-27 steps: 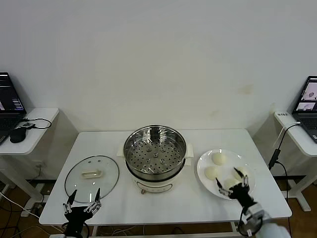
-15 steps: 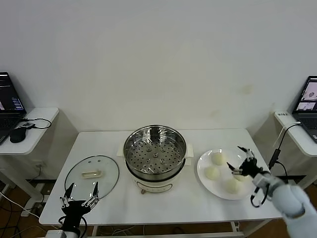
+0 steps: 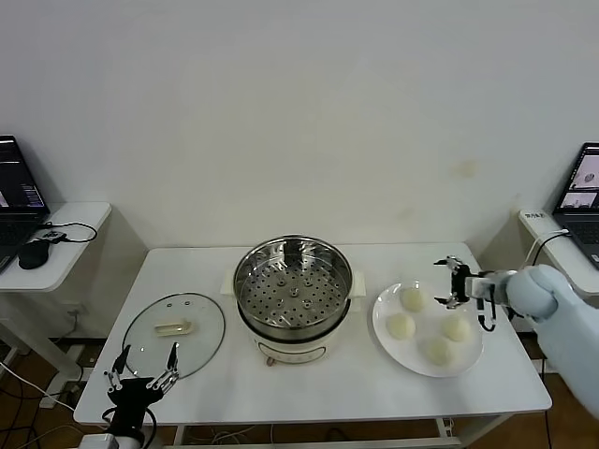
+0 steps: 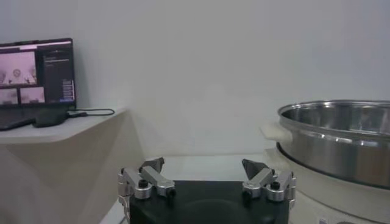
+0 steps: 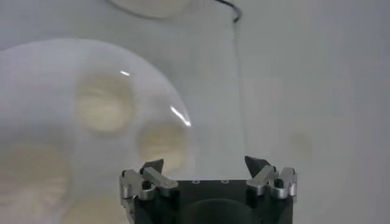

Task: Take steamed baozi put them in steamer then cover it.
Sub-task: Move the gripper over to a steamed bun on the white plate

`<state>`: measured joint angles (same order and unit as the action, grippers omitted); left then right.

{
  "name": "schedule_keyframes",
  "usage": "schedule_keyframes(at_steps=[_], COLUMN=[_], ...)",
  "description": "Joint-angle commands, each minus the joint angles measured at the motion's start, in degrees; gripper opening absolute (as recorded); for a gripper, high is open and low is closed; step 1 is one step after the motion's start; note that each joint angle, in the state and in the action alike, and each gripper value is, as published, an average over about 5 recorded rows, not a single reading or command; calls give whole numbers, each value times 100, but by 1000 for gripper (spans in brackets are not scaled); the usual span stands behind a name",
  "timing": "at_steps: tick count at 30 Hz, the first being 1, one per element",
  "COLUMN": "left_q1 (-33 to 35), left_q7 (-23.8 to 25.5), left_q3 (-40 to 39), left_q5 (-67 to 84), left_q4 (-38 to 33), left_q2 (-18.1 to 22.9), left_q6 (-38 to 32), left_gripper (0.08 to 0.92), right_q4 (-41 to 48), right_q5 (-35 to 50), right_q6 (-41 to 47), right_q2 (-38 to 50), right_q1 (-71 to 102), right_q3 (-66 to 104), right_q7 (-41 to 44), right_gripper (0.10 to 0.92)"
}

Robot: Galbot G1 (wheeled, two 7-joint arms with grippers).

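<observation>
Four steamed baozi sit on a white plate, just below and inward of the right gripper, which hangs over the plate's far outer rim with fingers spread wide, holding nothing. Steamer stands further inward of it, uncovered, perforated tray bare, touching nothing. Cover lies flat on the table just ahead of the left gripper, which sits raised at the near table edge, fingers also wide, nothing held. Side desks with a laptop flank both ends, cable hanging just outward of the right gripper. Bare tabletop between plate and near edge, and behind the steamer up to the wall.
</observation>
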<state>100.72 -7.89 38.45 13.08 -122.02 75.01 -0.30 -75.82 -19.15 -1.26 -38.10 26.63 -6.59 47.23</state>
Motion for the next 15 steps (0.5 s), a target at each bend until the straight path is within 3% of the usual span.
schedule_keyframes(at_steps=[1, 15], left_q1=[-56, -20], left_q7=[-24, 16], left_q3=[49, 156], left_q5=[-44, -60], left_q4=[45, 159], left_q2=[-25, -91], left_q6=[-90, -138], left_gripper=[823, 823], right_q4=[1622, 2798], right_q5=[329, -103], right_q6=[-100, -69], right_q2=[-493, -1555], right_q1=[-2109, -2197], right_q3=[-2759, -2833], right_q7=[920, 747], right_gripper=[823, 823])
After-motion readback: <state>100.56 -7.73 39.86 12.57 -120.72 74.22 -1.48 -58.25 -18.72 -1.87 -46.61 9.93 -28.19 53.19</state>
